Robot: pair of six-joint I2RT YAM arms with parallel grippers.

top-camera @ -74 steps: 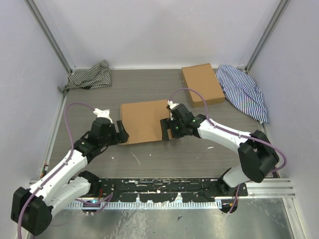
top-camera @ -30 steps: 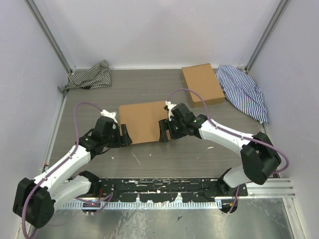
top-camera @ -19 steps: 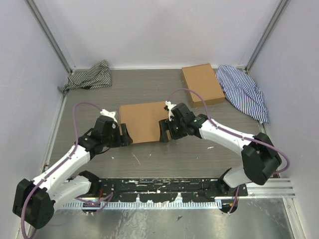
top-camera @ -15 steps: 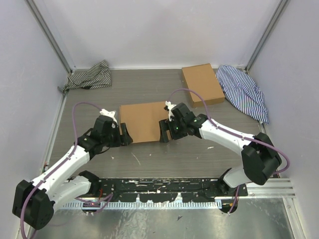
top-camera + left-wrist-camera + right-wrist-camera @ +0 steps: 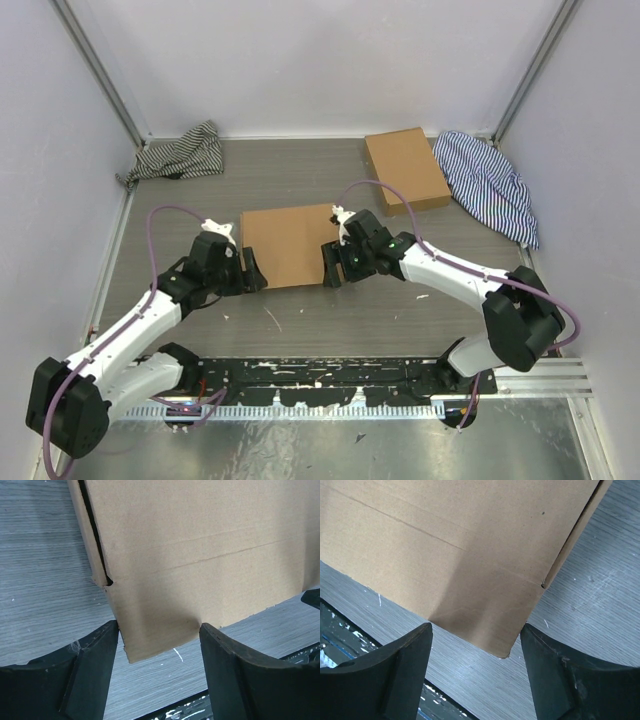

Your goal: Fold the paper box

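Left claw and right claw have both edged inward to the paper box, flat in the middle of the tabletop — wide open and empty, they straddle its near corners — so the approach looks finished, and next both should pinch and lift this edge together.

Dark striped cloth crumpled in the far left corner; far right, a brown box beside a blue-striped cloth.
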